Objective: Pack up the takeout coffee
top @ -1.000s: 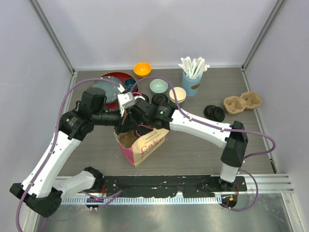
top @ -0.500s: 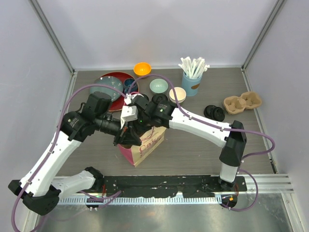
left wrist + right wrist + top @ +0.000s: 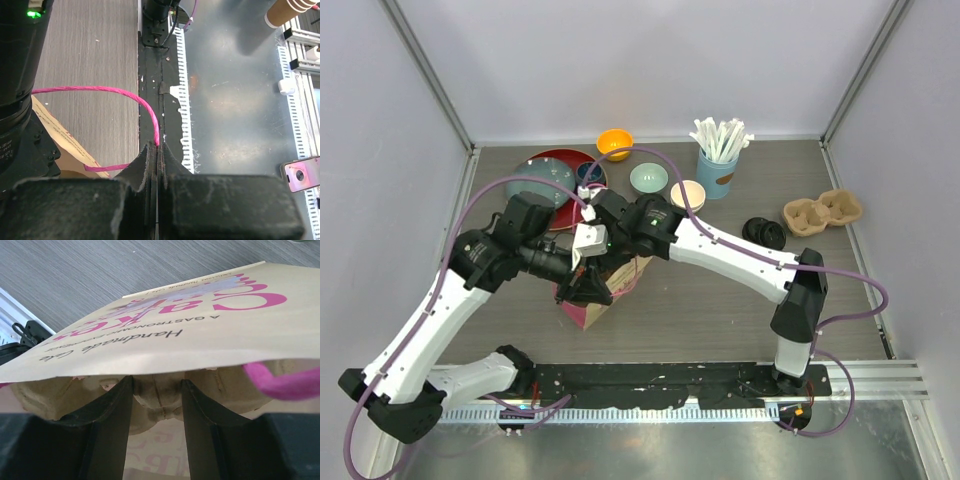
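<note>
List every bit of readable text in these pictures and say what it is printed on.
"Cake", big pink letters on the paper bag, right wrist view; only partly legible.
"A GASTRONOMIC...", small dark print below it; the rest is unclear.
"Handmade Cake", dark script on the same bag face.
Small dark print along the bag edge in the left wrist view: too small to read.
Nothing else carries readable text.
</note>
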Robot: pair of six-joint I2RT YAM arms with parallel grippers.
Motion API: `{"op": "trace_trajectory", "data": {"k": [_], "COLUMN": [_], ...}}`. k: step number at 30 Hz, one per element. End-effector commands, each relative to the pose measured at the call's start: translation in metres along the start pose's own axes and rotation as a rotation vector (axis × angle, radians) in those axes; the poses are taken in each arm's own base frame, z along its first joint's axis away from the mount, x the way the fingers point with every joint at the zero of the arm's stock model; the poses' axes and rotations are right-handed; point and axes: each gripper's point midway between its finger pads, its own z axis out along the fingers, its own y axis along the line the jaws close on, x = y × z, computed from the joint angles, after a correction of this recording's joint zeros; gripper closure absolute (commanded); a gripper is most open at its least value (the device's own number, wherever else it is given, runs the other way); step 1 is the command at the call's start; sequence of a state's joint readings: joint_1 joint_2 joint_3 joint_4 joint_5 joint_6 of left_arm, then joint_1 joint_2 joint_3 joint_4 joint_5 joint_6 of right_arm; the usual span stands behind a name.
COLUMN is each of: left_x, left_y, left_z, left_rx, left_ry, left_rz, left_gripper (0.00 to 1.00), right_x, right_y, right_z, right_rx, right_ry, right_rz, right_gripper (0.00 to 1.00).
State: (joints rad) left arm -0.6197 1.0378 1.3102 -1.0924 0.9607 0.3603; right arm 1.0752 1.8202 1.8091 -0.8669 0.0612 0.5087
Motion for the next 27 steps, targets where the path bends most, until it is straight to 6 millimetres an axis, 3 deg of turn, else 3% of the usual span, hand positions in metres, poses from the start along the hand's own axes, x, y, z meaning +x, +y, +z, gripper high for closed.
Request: {"op": "trace_trajectory", "data": {"k": [1, 6, 10, 14, 17, 20, 22, 23, 24, 25, 26, 27], "left_x": [0.001, -0.003, 0.006, 0.003, -0.012, -0.028, -0.035, -0.036, -0.042, -0.038, -0.045, -0.040], "left_y": [-0.005, -0.022, -0.033, -0.043, -0.036, -0.014, 0.008, 0.014, 0.018, 0.027, 0.026, 0.027], "left_z": [0.002, 0.001, -0.001, -0.006, -0.008, -0.011, -0.016, -0.018, -0.024, -0.031, -0.041, -0.048], "left_rx": [0.041, 0.130, 0.177, 0.195, 0.130, -0.017, -0.156, -0.200, -0.244, -0.322, -0.362, -0.402], "left_ry": [0.002, -0.007, 0.015, -0.006, -0.038, -0.063, -0.059, -0.054, -0.059, -0.028, -0.031, -0.002], "left_rz": [0.009, 0.021, 0.044, 0.081, 0.093, 0.043, -0.007, -0.020, -0.013, -0.024, 0.004, -0.002], "left_gripper": [1.00, 1.00, 1.00, 1.00, 1.00, 1.00, 0.91, 0.80, 0.60, 0.54, 0.49, 0.41], "right_x": [-0.019, -0.027, -0.039, -0.035, -0.021, -0.006, 0.000, 0.002, 0.002, 0.004, 0.005, 0.007], "right_y": [0.023, 0.021, 0.020, 0.014, 0.004, 0.000, -0.003, -0.003, -0.009, -0.009, -0.008, -0.009], "right_z": [-0.010, -0.001, -0.006, 0.002, 0.015, 0.024, 0.027, 0.028, 0.030, 0.031, 0.031, 0.031], "right_rx": [-0.101, -0.116, -0.129, -0.106, -0.057, -0.029, -0.010, -0.008, 0.022, 0.023, 0.025, 0.027], "right_ry": [-0.020, 0.002, -0.016, -0.003, 0.039, 0.062, 0.071, 0.076, 0.067, 0.070, 0.071, 0.075], "right_rz": [0.021, 0.034, 0.055, 0.061, 0.054, 0.044, 0.038, 0.035, 0.028, 0.027, 0.022, 0.020], "right_gripper": [0.99, 0.99, 0.99, 0.99, 0.99, 0.99, 0.99, 0.99, 0.99, 0.99, 0.99, 0.99]}}
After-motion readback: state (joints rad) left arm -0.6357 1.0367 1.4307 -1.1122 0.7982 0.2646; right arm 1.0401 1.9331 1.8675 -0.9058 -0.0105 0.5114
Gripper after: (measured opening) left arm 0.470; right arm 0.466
